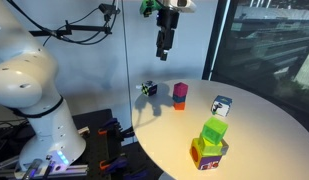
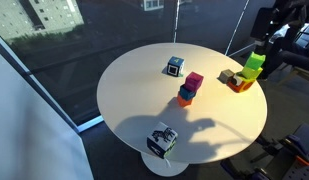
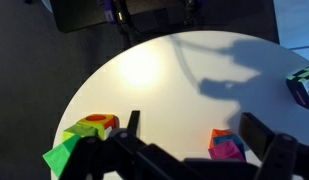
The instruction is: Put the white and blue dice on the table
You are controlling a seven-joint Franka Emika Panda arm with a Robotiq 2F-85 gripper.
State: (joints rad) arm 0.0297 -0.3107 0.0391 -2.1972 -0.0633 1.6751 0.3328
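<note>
- Arm [image 1: 29,85]: the white base and links stand at the far left in an exterior view, beside the counter [image 1: 264,118], a round top of plain white.
- Small cube [image 1: 147,88]: black, white and green, it sits near the counter's left edge. It is not the task's thing.
- Jaws: they hang high above the counter, over the stretch between the green cube and the pink cube. In the wrist view the two dark fingers [image 3: 259,135] stand wide apart with nothing between them, so the jaws are open and empty.
- Pink cube [image 1: 180,90]: it rests on top of a blue block, which sits on an orange block [image 1: 180,102], near the middle of the counter.
- White and blue dice [image 1: 222,105]: it rests directly on the bare counter, to the right of the pink cube and apart from every other block. It also stands alone in an exterior view [image 2: 175,66]. The wrist view does not show it.
- Green cube [image 1: 215,129]: it tops a many-coloured block [image 1: 208,152] at the near right of the counter.
- Progress: the dice is on the counter and nothing is held, so the placing appears to be done. At most, drawing the arm clear seems to be left.
</note>
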